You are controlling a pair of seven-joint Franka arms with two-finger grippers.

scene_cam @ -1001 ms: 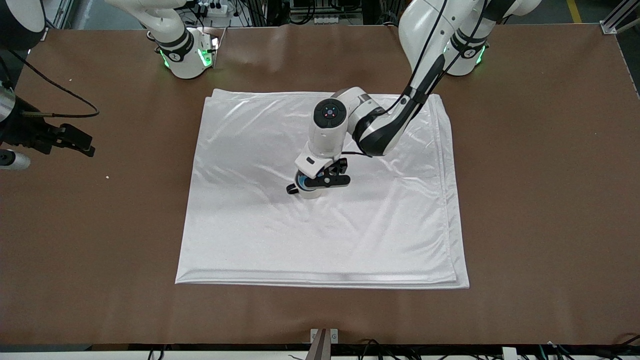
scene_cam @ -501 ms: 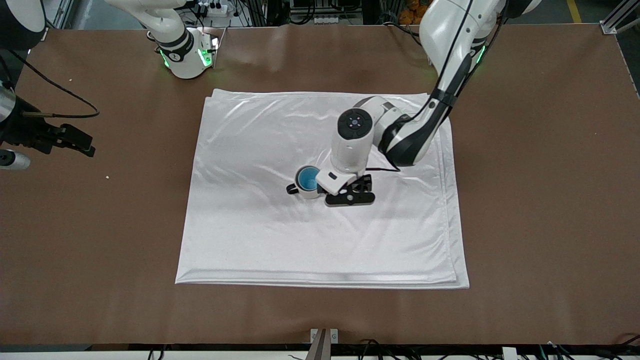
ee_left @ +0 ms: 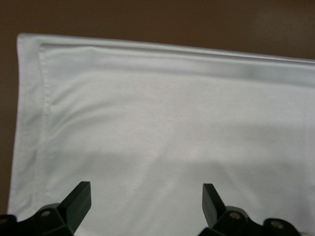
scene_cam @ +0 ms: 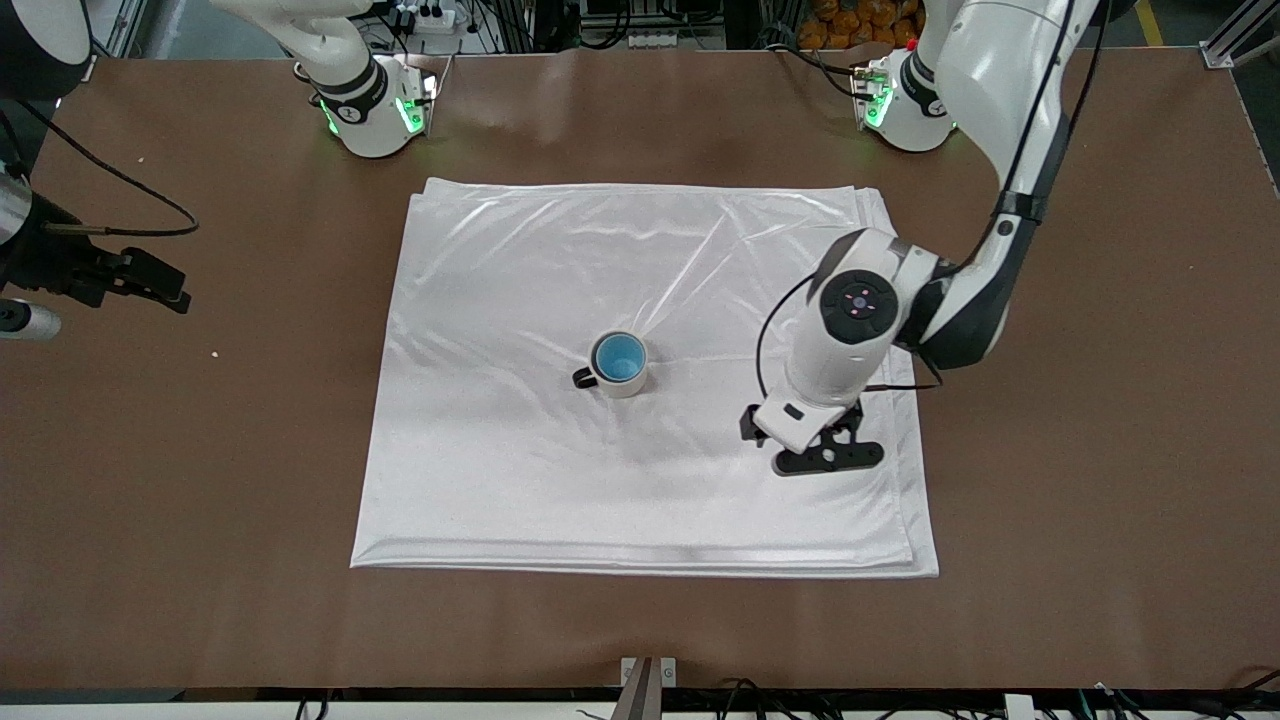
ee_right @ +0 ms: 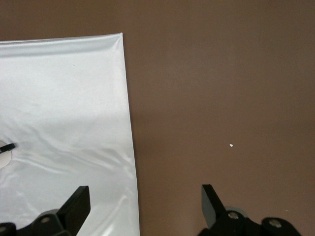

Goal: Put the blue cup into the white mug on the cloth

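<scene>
The blue cup (scene_cam: pixel 619 356) sits upright inside the white mug (scene_cam: pixel 627 387), whose black handle points toward the right arm's end. The mug stands near the middle of the cloth (scene_cam: pixel 520 480). My left gripper (scene_cam: pixel 815 447) is open and empty, high over the cloth near its edge at the left arm's end. The left wrist view shows only cloth (ee_left: pixel 162 123) between the open fingers of the left gripper (ee_left: pixel 146 196). My right gripper (scene_cam: pixel 165 285) waits open over bare table at the right arm's end. In its wrist view the right gripper (ee_right: pixel 145 199) straddles the cloth's edge (ee_right: pixel 64 98).
The brown table (scene_cam: pixel 1080 400) surrounds the cloth on all sides. The two arm bases with green lights (scene_cam: pixel 375 110) stand along the table edge farthest from the front camera. A small white speck (ee_right: pixel 231 145) lies on the table.
My left gripper was over the mug with the cup. It has let go, and has moved off toward the left arm's end of the cloth. The cup stays in the mug.
</scene>
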